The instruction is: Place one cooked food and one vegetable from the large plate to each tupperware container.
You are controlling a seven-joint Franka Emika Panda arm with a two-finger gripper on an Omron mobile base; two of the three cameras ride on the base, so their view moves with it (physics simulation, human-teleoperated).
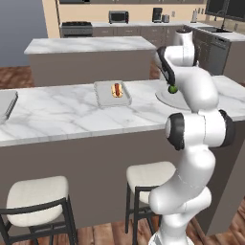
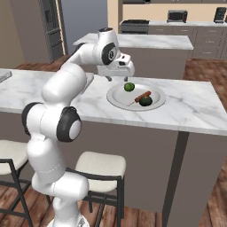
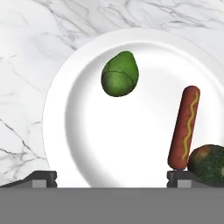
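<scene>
The wide round pale white plate (image 2: 116,98) sits on the white marble counter (image 2: 195,111), right of centre in the right base view. On it lie 3 items: a light green pear-shaped vegetable (image 3: 120,74) in the upper middle of the hand view, a red-brown sausage with a yellow mustard line (image 3: 184,127) at the right, and a dark green rounded vegetable (image 3: 209,164) at the lower right, which appears to touch the sausage's lower end.

1 shallow rectangular pale grey tray (image 1: 106,96) rests at the centre of the left base view, well apart from the plate, and holds 1 hot dog in a bun (image 1: 116,89). A 2nd pale tray (image 1: 5,106) shows at that view's left edge; its contents cannot be told.

The two-finger gripper (image 2: 116,78) hangs above the plate's left rim with its jaws spread wide apart and nothing between them.

Judgement: the step in hand looks like picking a vegetable for the tray with the hot dog. The light green vegetable lies alone, so it is the cleaner target. To do it well, the hand should centre over its widest part, turn so the fingers straddle its narrow axis, descend straight, and close gently, since the rounded skin could slip sideways. The dark vegetable is riskier, as a finger could knock the sausage.
</scene>
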